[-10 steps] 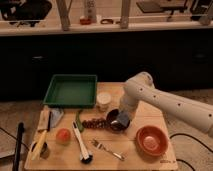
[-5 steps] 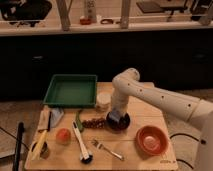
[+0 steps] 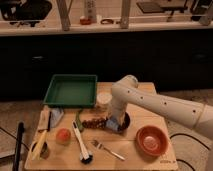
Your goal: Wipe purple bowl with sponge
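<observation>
The purple bowl (image 3: 124,121) is small and near-black and sits mid-table, right of centre. My white arm comes in from the right, bends at an elbow above the bowl and points down into it. My gripper (image 3: 114,123) is at the bowl's left side, shut on the light-blue sponge (image 3: 112,124). The sponge is pressed down at the bowl's left inner rim. The arm hides part of the bowl's back.
A larger orange-red bowl (image 3: 151,140) stands front right. A green tray (image 3: 71,91) and a white cup (image 3: 104,100) are behind. A fork (image 3: 108,149), a brush (image 3: 82,143), an orange ball (image 3: 63,135) and a pale cloth (image 3: 56,116) lie to the left. A dark pole (image 3: 19,147) stands beside the table.
My arm's elbow has swung to the left over the table. The gripper has stayed down at the purple bowl, shifting slightly to its left side.
</observation>
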